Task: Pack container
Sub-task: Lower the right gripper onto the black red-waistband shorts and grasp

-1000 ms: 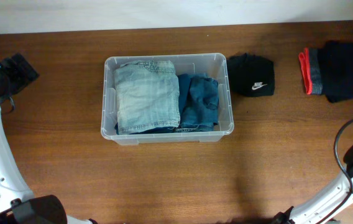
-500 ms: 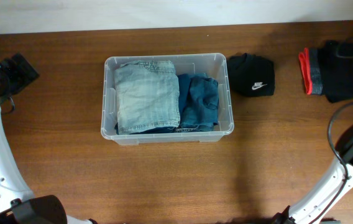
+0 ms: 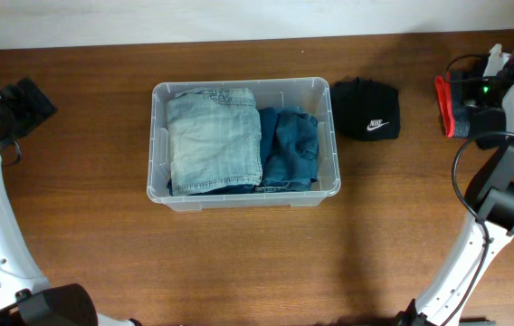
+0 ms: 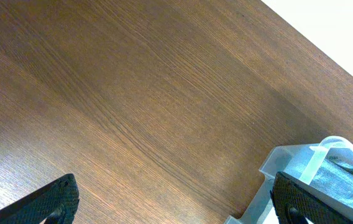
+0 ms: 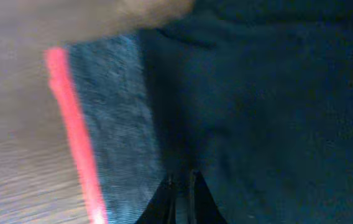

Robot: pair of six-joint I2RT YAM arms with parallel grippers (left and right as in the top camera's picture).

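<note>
The clear plastic container stands at mid-table and holds a folded pale denim piece and a darker blue denim piece. One of its corners shows in the left wrist view. My left gripper hangs open over bare wood, left of the container, with nothing between its fingers. My right gripper is shut, fingertips together, just over a folded dark garment with a grey and red edge. Whether the tips pinch any cloth is not visible.
A black garment with a white logo lies just right of the container. The right arm covers most of the dark garment stack at the far right. The table's back edge meets a white wall.
The right arm has swung in from the lower right onto the dark garment stack, and its gripper has gone from open to shut. The left arm has not moved.
</note>
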